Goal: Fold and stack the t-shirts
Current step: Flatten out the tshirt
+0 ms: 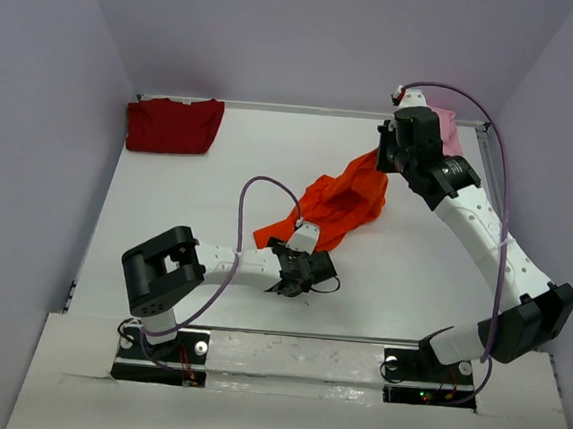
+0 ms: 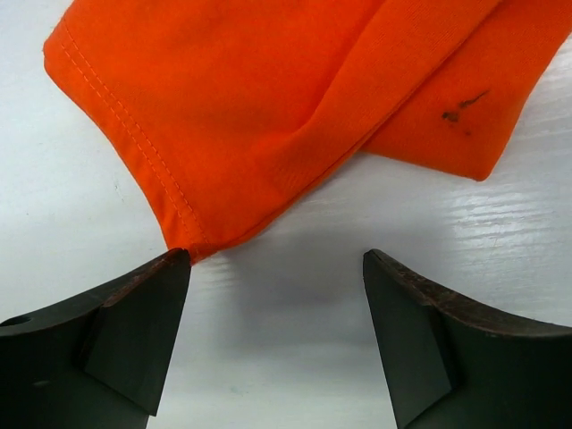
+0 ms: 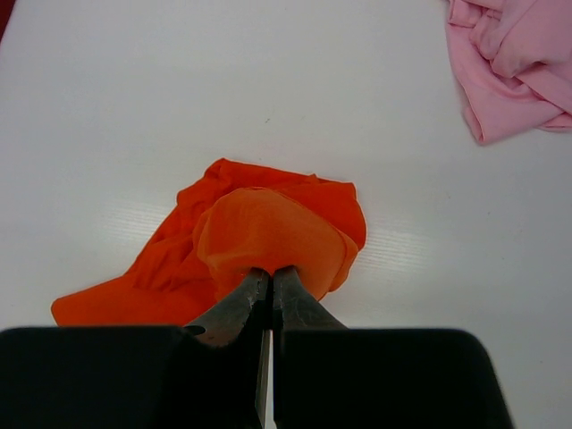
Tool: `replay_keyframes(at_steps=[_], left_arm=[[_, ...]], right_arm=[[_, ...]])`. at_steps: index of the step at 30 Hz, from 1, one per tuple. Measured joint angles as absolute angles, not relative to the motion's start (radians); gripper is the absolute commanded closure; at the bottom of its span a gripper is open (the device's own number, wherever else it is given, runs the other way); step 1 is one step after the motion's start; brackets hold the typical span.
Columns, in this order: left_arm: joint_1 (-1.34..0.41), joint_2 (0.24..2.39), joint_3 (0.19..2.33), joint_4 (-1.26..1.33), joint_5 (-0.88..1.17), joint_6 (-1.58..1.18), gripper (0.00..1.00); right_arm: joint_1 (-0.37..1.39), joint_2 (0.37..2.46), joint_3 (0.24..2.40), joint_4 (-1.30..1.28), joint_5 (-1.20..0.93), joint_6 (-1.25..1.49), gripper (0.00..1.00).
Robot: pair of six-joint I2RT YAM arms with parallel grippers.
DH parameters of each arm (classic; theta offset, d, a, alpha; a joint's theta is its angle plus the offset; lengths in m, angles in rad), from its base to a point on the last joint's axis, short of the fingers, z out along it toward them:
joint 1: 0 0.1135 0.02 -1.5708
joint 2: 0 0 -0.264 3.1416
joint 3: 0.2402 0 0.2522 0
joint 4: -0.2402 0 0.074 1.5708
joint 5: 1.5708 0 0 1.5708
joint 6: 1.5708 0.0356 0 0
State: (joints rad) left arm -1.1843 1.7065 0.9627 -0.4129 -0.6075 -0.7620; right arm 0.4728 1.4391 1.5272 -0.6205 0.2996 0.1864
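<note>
The bright orange t-shirt (image 1: 340,204) lies bunched in the middle of the white table, its far end lifted. My right gripper (image 3: 270,271) is shut on a fold of the orange t-shirt (image 3: 268,234) and holds it above the table; it shows in the top view (image 1: 384,161). My left gripper (image 2: 277,259) is open and empty, low over the table, with a hemmed corner of the orange shirt (image 2: 241,116) just ahead of its left finger; it shows in the top view (image 1: 297,266). The dark red t-shirt (image 1: 174,124) lies folded at the far left corner. The pale pink t-shirt (image 3: 514,58) lies crumpled at the far right.
The table (image 1: 207,208) is walled by lilac panels on three sides. A metal rail (image 1: 487,157) runs along the right edge. A purple cable (image 1: 259,187) loops above the left arm.
</note>
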Motion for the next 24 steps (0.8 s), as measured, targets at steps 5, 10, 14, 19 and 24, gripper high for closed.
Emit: replay_keyframes(at_steps=[5,10,14,19,24], left_arm=[[-1.183,1.729,0.973,-0.392,-0.646,-0.772,0.11],[-1.182,1.735,0.978,-0.395,-0.661,-0.793,0.14],[-1.161,1.724,0.974,-0.416,-0.653,-0.801,0.13],[-1.103,1.706,0.969,-0.477,-0.646,-0.795,0.12],[-1.077,1.706,0.969,-0.497,-0.652,-0.776,0.13]], right_arm=[[0.473,1.433,1.523,-0.62,0.3,0.186,1.0],[0.473,1.433,1.523,-0.619,0.3,0.184,1.0],[0.473,1.433,1.523,-0.619,0.3,0.183,1.0],[0.473,1.433,1.521,-0.619,0.3,0.183,1.0],[0.473,1.433,1.521,-0.619,0.306,0.183,1.0]])
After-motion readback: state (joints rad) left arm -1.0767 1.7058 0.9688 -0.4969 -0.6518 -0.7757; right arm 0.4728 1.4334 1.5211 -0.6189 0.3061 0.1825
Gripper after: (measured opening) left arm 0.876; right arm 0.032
